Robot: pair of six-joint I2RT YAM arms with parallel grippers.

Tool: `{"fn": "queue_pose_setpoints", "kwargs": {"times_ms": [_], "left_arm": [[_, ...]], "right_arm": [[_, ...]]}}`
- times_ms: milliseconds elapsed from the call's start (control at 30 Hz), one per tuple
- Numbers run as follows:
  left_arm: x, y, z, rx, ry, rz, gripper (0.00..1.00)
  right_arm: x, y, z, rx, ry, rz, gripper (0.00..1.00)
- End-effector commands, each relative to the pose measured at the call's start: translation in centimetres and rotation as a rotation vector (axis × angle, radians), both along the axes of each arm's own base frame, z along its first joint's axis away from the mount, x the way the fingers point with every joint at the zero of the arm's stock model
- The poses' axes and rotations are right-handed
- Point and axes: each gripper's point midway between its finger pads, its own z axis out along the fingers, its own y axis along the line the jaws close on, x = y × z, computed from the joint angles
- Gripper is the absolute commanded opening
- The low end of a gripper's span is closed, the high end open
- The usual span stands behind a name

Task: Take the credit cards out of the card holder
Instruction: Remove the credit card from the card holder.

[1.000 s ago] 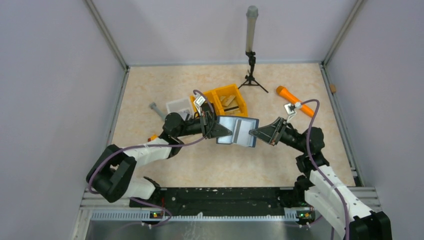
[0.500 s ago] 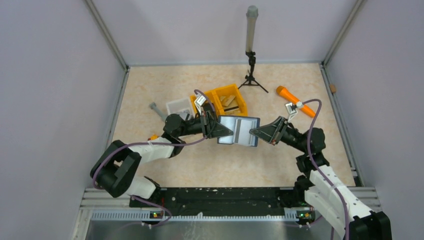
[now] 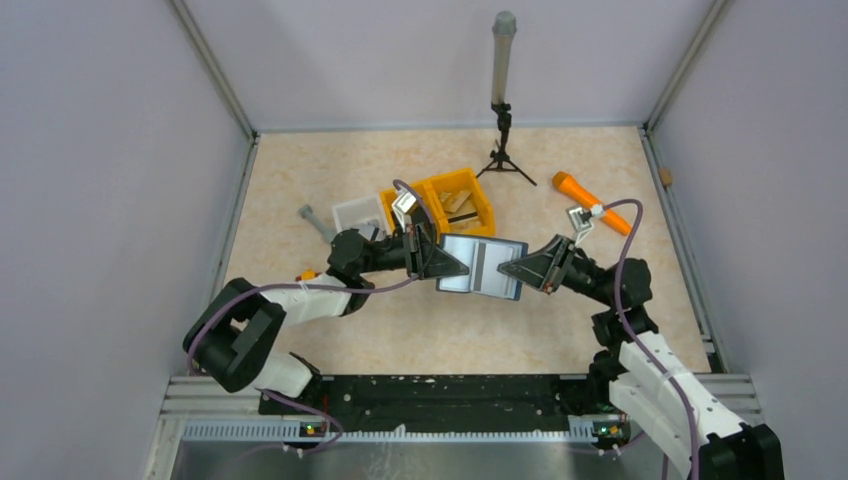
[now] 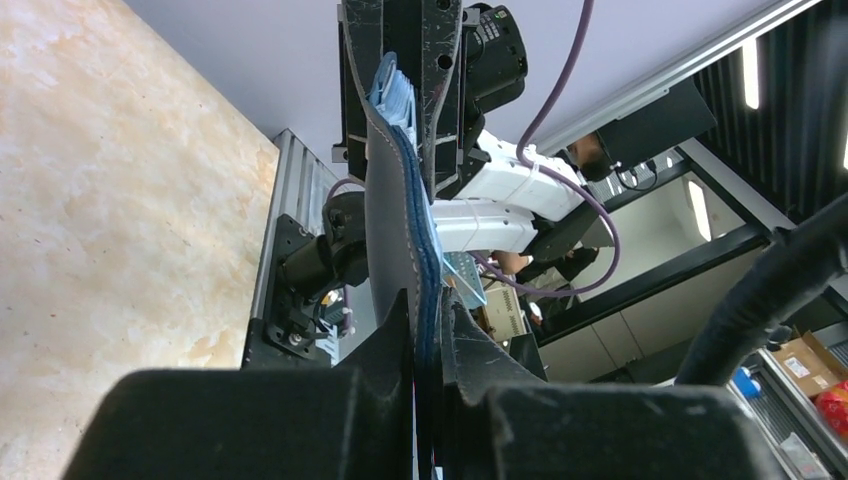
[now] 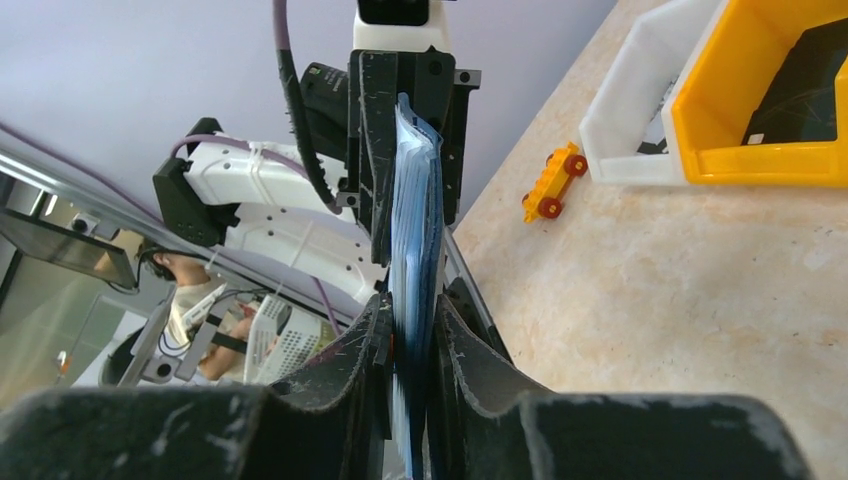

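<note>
One pale counter (image 3: 400, 330) carries the yellow bin (image 3: 485, 212). Just on the near side of that bin, held clear of the surface, the card holder (image 3: 476, 272) hangs open with its pale inner faces upward. Its long axis runs left to right along the bin's front. The left tool (image 3: 452, 268) is clenched on the end below the bin's right half. The right tool (image 3: 508, 268) pinches the end beyond the bin's right corner. Neither seems nearer. The credit cards cannot be told apart from the pockets.

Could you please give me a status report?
Left gripper, right gripper: jaws shut on opposite edges of open navy-blue folding card holder. Nothing obstructing.
</note>
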Motion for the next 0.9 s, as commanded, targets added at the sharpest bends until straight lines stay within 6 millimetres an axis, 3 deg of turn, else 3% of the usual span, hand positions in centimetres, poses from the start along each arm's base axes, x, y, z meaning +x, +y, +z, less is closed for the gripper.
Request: {"fn": "queue_pose_setpoints", "kwargs": {"times_ms": [0,100,200,300,367,600,700,867], "left_arm": [[0.1,1.3,2.2,-0.086,-0.096,0.016,0.0],[0.8,2.2,1.1,-0.052,-0.091,0.044,0.01],[1.8,2.4,-1.0,0.044,-0.084,0.067,0.07],[2.8,2.3,-2.8,0.166,-0.075,0.118,0.28],[3.1,2.4,-2.8,0.22,-0.121,0.159,0.46],[4.6,4.8,-2.4,0.43,-0.223,0.343,0.72],[4.9,6.1,-2.3,0.497,-0.235,0.412,0.8],[4.4,6.7,-1.1,0.508,-0.218,0.441,0.78]], "right_arm": [[-0.2,-0.1,0.3,0.005,-0.014,-0.004,0.0],[-0.4,-0.1,0.8,0.021,-0.01,0.006,0.0],[-0.7,0.0,1.5,0.036,-0.009,0.026,0.0],[-0.7,0.1,1.8,0.04,0.004,0.037,0.0],[-0.4,0.2,1.5,0.026,0.027,0.033,0.0],[1.8,-0.1,-0.9,-0.09,0.111,-0.068,0.0],[2.6,-0.5,-1.6,-0.141,0.119,-0.12,0.0],[3.3,-1.0,-2.2,-0.185,0.122,-0.172,0.0]]}}
